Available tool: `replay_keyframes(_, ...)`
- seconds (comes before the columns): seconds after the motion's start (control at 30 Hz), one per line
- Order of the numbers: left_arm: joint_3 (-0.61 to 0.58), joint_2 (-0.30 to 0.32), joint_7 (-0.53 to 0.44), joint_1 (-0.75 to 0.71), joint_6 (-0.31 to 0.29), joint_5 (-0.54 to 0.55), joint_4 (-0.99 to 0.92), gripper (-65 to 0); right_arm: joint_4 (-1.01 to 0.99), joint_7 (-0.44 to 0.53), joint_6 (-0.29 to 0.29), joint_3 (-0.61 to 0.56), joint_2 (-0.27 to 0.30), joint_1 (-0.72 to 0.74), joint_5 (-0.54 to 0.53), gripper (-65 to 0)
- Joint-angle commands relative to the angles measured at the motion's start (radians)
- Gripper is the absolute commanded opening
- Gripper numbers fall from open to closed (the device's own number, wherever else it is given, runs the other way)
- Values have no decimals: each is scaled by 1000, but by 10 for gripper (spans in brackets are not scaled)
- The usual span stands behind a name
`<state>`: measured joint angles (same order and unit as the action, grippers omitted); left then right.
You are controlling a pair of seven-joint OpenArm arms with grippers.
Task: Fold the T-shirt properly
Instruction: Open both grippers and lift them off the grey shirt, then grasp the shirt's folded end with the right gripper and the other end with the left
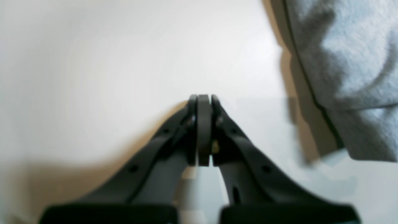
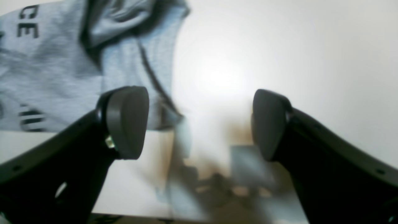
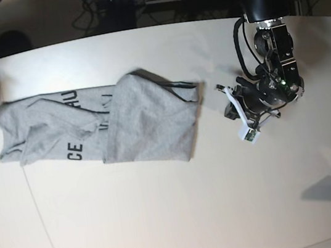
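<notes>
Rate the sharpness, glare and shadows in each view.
Left wrist: soft focus, the T-shirt edge smeared, a brown shadow under the closed jaws. Right wrist: blurry, a glare patch on the table between the open jaws, smeared shadows below. Base: sharpest, evenly lit, printed letters readable.

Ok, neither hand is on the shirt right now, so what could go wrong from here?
The T-shirt lies rumpled, one part folded over the lettering; folding on could lock in creases. The left hand is shut beside the hem and cannot pinch until it opens. The right hand is open over the shirt's edge and might catch two layers.
</notes>
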<state>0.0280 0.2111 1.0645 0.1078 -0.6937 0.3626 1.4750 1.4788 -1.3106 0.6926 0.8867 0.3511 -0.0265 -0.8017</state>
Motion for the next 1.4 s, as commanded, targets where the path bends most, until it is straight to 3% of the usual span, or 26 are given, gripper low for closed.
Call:
replay_keyframes(0.0, 2, 9, 10, 8, -4, -12, 11, -650, -28, 7, 6, -8, 27, 23, -28, -144)
replay_keyframes(0.23, 2, 11, -4, -1, -4, -10, 6, -650, -307, 12, 6, -41, 75, 90, -111, -144)
replay_keyframes(0.47, 2, 11, -4, -6, -4, -12, 11, -650, -370, 32, 6, -36, 128, 110, -111, -144)
replay_keyframes(0.6, 2, 11, -4, -3, -4, -12, 8, -650, -450, 29, 6, -44, 128, 122, -109, -144)
replay_keyframes(1.03, -10, 0, -36, -1, -4, -12, 2, -650, -462, -1, 6, -47, 53, 139, -109, -144)
replay_keyframes(1.37, -10, 0, -36, -1, -4, -10, 3, -650, -461, 10, 6, -196, 7, 133, -109, -149)
